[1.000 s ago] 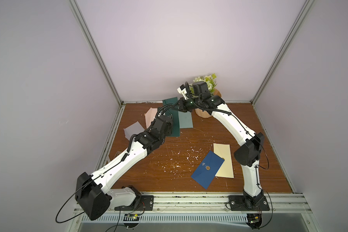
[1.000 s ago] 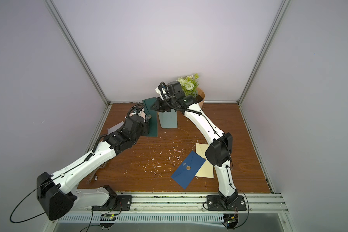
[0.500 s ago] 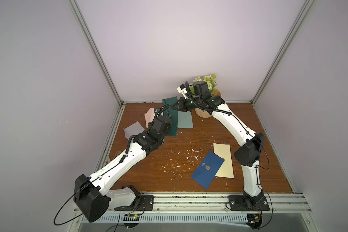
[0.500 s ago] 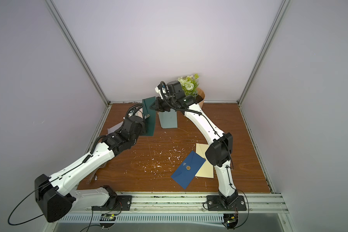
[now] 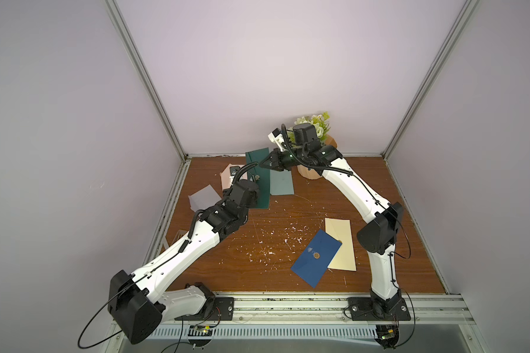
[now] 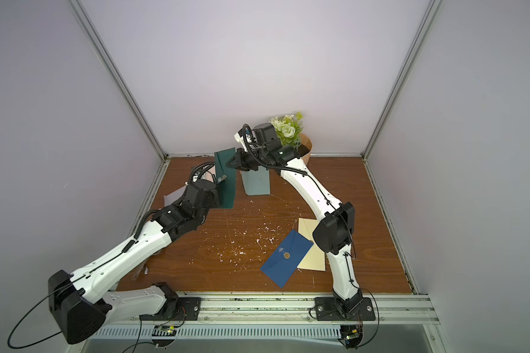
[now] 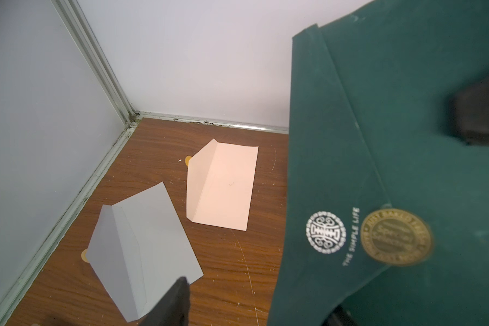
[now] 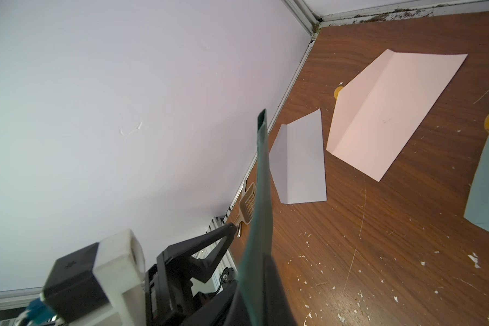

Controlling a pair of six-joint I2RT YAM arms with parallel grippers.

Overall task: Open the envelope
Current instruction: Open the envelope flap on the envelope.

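Seemingly sealed dark green envelope [image 5: 263, 192], gold sticker [image 7: 396, 237], upright.

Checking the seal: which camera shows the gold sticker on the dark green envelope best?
The left wrist view: the gold sticker is close and face-on on the dark green envelope. Both top views show it only as a speck; the right wrist view sees the envelope edge-on, sticker hidden.
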